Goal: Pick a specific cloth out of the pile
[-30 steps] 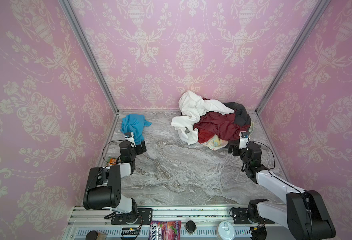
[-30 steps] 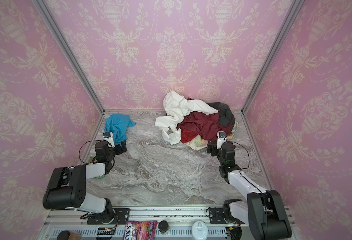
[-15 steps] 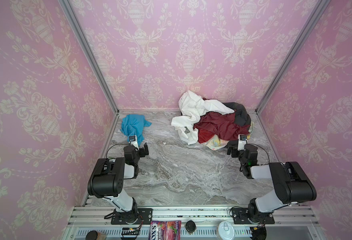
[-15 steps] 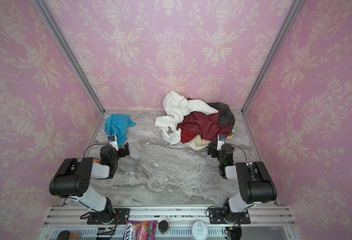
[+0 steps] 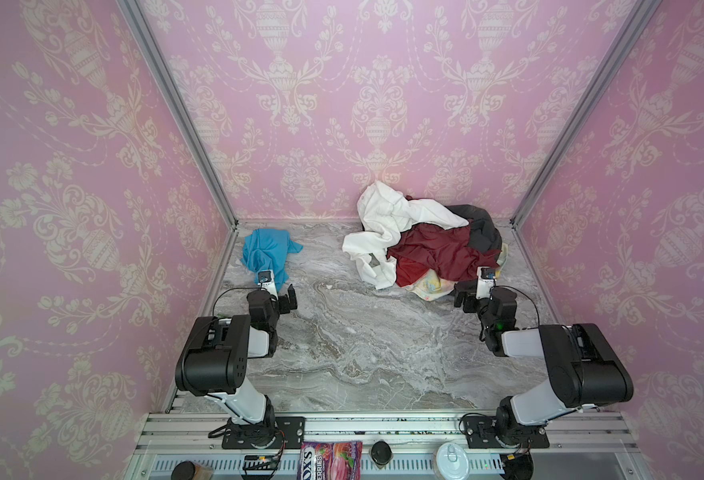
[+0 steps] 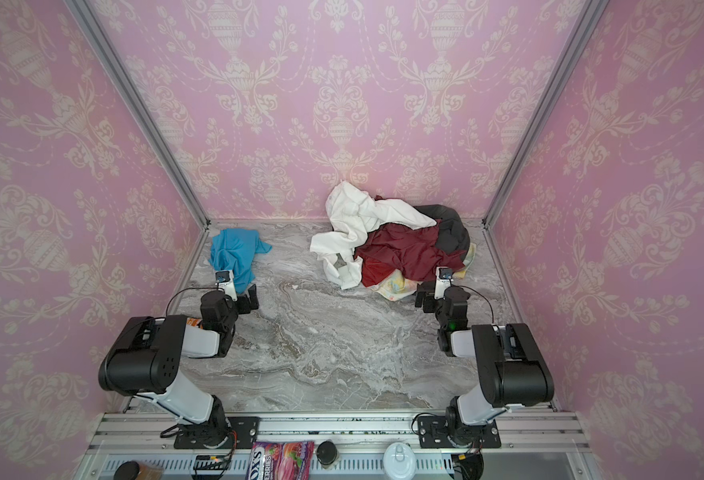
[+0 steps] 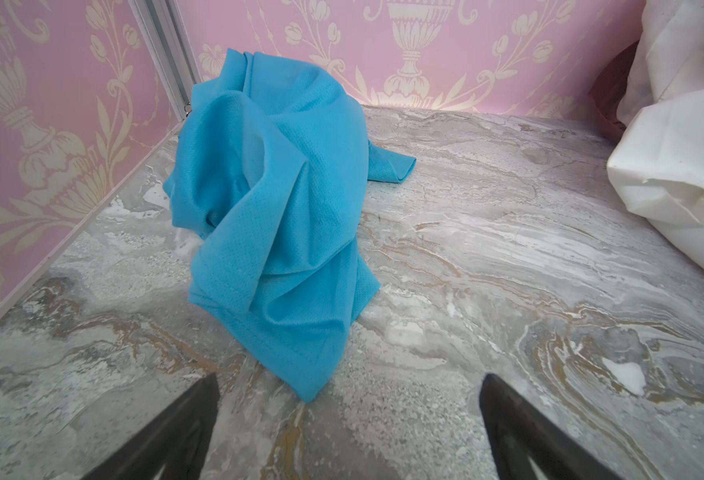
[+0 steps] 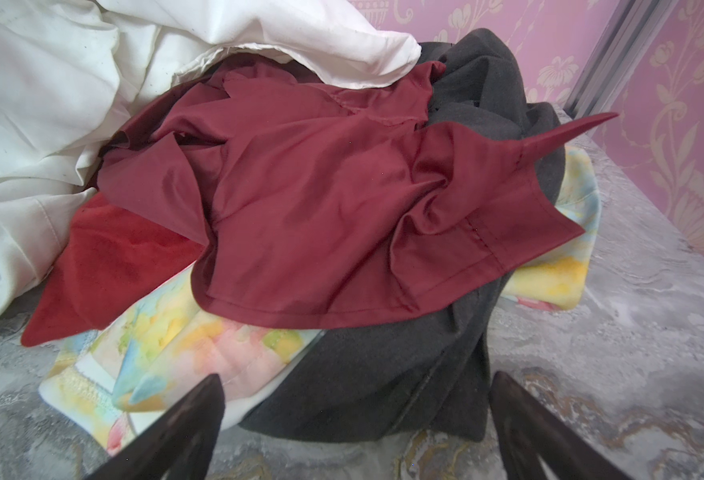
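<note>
Turquoise mesh-knit fabric: the cloth (image 5: 269, 253) lies crumpled on the marble tabletop (image 5: 363, 345) at the far left corner in both top views, well apart from the pile (image 5: 433, 245) at the far right. The left gripper (image 5: 279, 291) sits just beside the cloth's near hem, and the right gripper (image 5: 472, 297) just beside the pile's near edge. Both arms are reaching forward over the table. Left wrist view: jaws spread wide with nothing between them, the cloth's hem corner on the table just ahead, a white garment (image 7: 674, 158) at the frame edge. Right wrist view: jaws likewise spread and empty, facing a maroon cloth (image 8: 321, 187) draped over dark grey fabric (image 8: 383, 374) and a pale yellow patterned piece (image 8: 167, 349). We judge the separating step done, since the target is out and the pile lies apart. As we read it, the next move calls for no fresh grasp, only clearing both arms without snagging either hem.
</note>
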